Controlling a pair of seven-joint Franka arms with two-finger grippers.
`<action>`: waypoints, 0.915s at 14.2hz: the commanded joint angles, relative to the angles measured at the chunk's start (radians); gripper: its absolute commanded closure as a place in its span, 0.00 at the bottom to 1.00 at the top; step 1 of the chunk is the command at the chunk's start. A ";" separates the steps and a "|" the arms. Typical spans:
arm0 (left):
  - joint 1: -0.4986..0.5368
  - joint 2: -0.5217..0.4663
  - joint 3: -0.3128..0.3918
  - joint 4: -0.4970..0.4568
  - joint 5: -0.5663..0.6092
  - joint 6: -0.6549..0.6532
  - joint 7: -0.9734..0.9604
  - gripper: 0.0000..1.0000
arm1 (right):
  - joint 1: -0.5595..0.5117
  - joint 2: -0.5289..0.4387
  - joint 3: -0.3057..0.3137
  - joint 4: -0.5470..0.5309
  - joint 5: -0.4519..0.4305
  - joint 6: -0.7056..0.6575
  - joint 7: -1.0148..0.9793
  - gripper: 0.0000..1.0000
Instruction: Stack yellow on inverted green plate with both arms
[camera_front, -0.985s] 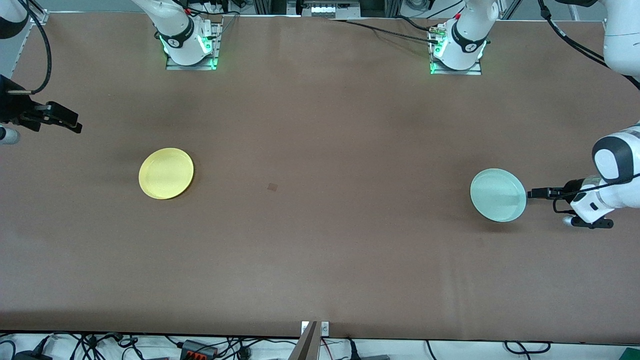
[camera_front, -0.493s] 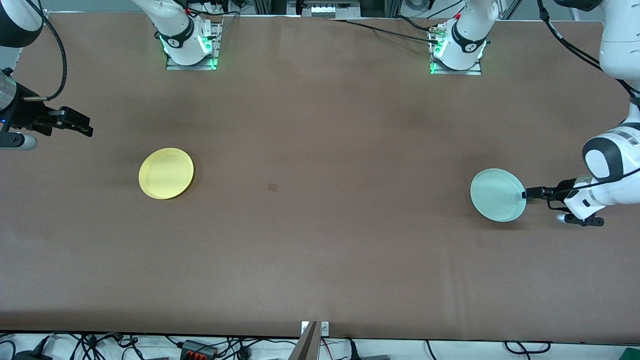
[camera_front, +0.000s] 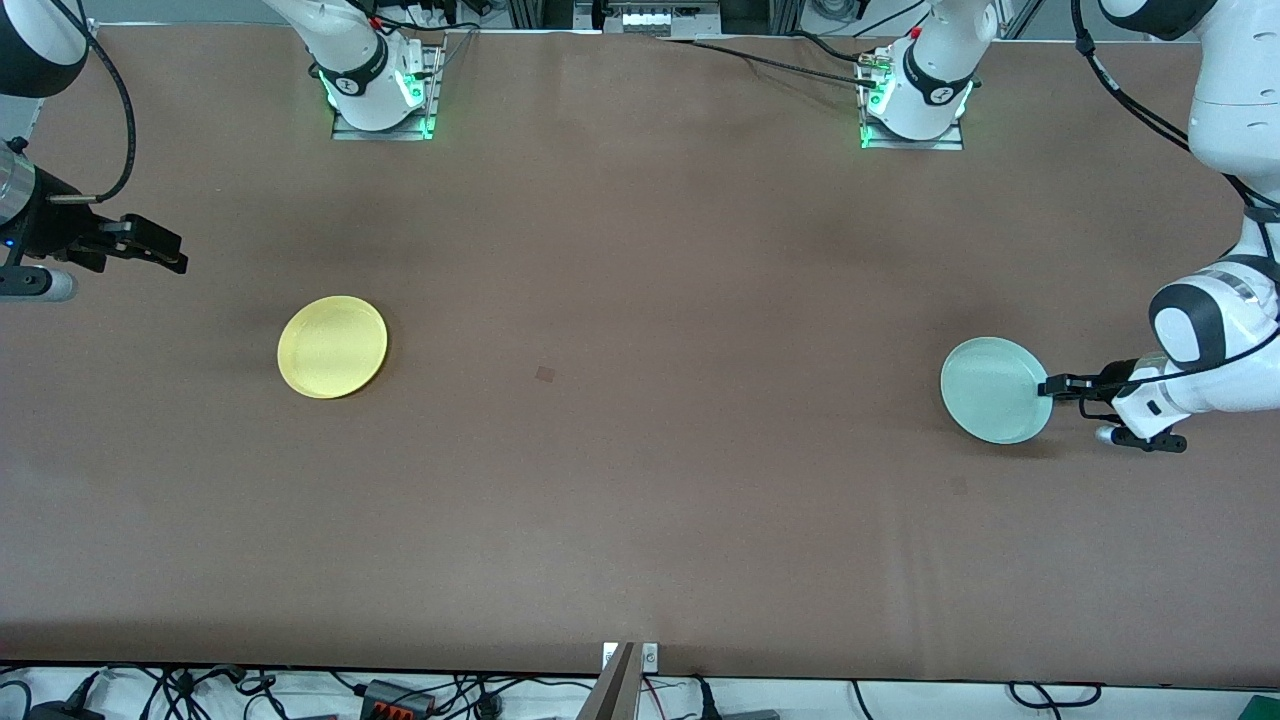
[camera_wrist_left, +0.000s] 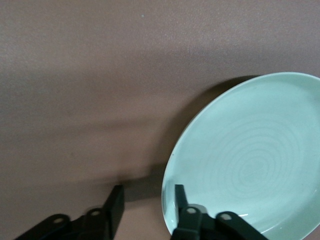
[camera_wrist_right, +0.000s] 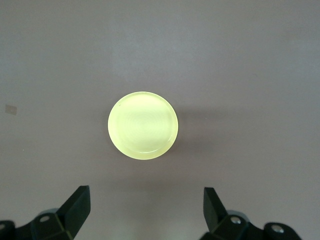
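Observation:
The pale green plate lies rim up on the brown table toward the left arm's end. My left gripper is open at its rim, low by the table. In the left wrist view one finger is over the green plate just inside the rim and the other finger is outside it. The yellow plate lies rim up toward the right arm's end. My right gripper is open and empty, up in the air beside it. The right wrist view shows the yellow plate ahead of the spread fingers.
The arm bases stand along the table's edge farthest from the front camera. A small dark mark lies near the middle of the table. Cables lie past the table's edge nearest the camera.
My left gripper has come down at the green plate's rim, so one finger now reaches over the rim. My right gripper moved slightly toward the yellow plate, then held still.

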 joint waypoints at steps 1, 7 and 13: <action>0.010 0.003 -0.010 0.004 -0.025 0.009 0.035 0.67 | -0.008 0.016 -0.006 -0.016 -0.008 0.001 -0.008 0.00; 0.004 -0.005 -0.012 0.013 -0.023 0.003 0.036 0.99 | -0.037 0.195 -0.012 -0.016 -0.004 -0.019 -0.026 0.00; -0.013 -0.095 -0.030 0.163 0.009 -0.205 0.056 0.99 | -0.069 0.443 -0.010 -0.008 0.056 0.090 -0.031 0.00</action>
